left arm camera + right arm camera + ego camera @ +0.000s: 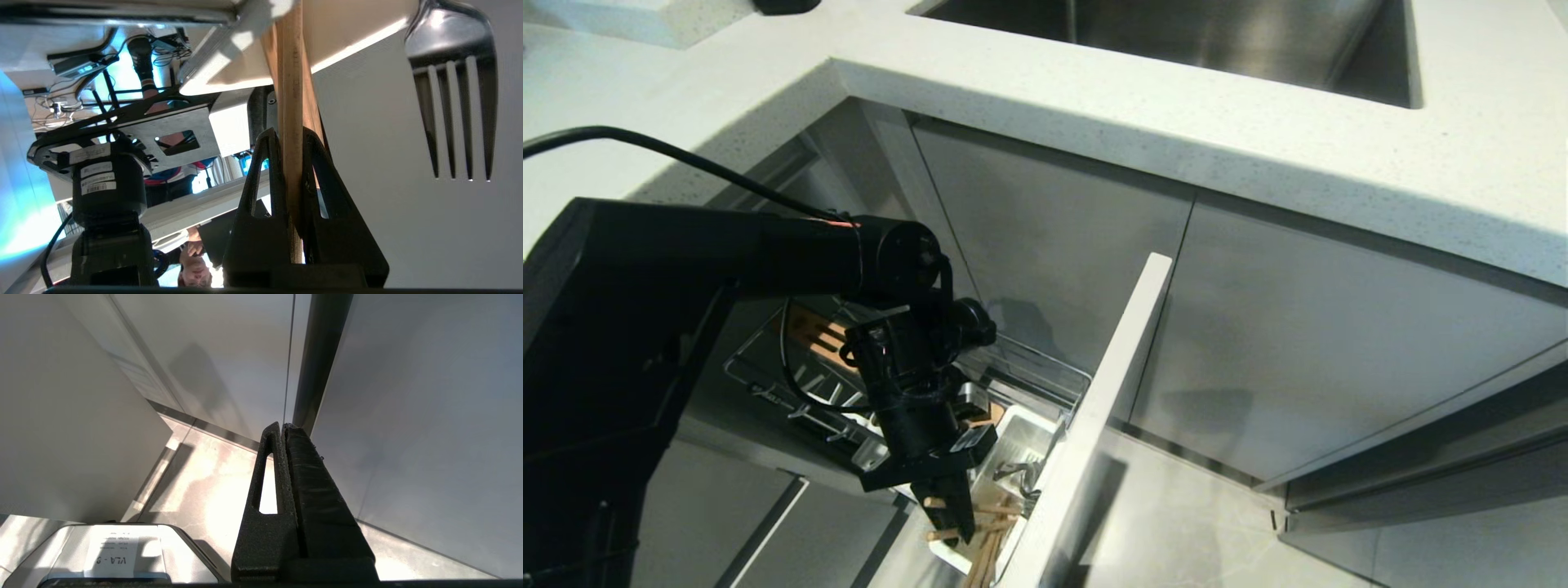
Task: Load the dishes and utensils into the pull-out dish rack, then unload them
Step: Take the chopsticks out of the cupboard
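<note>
The pull-out dish rack [1045, 369] stands drawn out of the cabinet, its pale front panel [1112, 384] edge-on to me. In its white utensil caddy [1023, 431] stand the light wooden chopsticks [985, 545] and a silver fork [1018, 474]. My left gripper [954, 516] reaches down into the caddy. Its black fingers are shut on the chopsticks [291, 61], as the left wrist view shows at the gripper [290, 132], with the fork [453, 102] beside it. The dishes are out of view. My right gripper [284, 426] hangs parked and shut on nothing.
A white countertop [1176, 106] with a steel sink [1176, 33] overhangs the rack. Grey cabinet doors [1339, 343] stand to the right of the front panel. The rack's wooden strip [818, 331] lies behind my left wrist. A person [192, 265] shows in the left wrist view.
</note>
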Motion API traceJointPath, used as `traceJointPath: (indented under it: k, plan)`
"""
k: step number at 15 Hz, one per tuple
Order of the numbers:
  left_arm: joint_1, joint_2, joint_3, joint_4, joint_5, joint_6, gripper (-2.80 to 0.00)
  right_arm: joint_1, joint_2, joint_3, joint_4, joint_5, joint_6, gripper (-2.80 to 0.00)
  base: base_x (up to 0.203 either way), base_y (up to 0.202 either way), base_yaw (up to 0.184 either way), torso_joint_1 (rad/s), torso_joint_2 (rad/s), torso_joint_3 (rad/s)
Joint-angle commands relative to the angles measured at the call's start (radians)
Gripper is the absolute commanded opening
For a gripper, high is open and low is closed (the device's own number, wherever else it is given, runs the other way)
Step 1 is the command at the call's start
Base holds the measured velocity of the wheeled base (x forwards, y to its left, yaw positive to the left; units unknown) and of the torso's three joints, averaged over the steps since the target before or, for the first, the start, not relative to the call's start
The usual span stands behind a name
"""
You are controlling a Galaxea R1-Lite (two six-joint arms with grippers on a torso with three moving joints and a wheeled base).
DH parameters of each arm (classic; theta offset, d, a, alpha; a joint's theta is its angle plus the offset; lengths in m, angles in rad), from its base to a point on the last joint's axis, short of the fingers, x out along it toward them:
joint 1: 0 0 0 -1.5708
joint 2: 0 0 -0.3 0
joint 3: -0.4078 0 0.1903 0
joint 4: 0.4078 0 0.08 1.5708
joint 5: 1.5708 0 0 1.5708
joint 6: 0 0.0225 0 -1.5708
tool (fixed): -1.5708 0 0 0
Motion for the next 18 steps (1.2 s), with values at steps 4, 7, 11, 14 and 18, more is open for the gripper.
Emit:
traceJointPath:
  k: [4,7,11,14,18]
  plan:
    - [-0.006,-0.008,0.003,0.04,0.013,0.002,-2.8,-0.001,0.0,0.002,-0.001,0.0,0.0,-2.8,0.0,0.0,0.0,0.0,0.0,0.0]
    - [-0.021,-0.038,0.004,0.065,0.025,0.009,-2.8,-0.001,0.0,0.002,0.0,0.0,0.0,-2.8,0.0,0.0,0.0,0.0,0.0,0.0]
    - [-0.026,-0.079,0.008,0.07,0.031,0.009,-2.8,-0.001,0.0,0.002,0.0,0.0,0.0,-2.8,0.0,0.0,0.0,0.0,0.0,0.0]
    - [-0.026,-0.117,0.01,0.07,0.044,0.009,-2.8,0.0,0.0,0.002,-0.001,0.0,0.0,-2.8,0.0,0.0,0.0,0.0,0.0,0.0]
    - [-0.026,-0.16,0.011,0.07,0.052,0.009,-2.8,-0.001,0.0,0.002,0.0,0.0,0.0,-2.8,0.0,0.0,0.0,0.0,0.0,0.0]
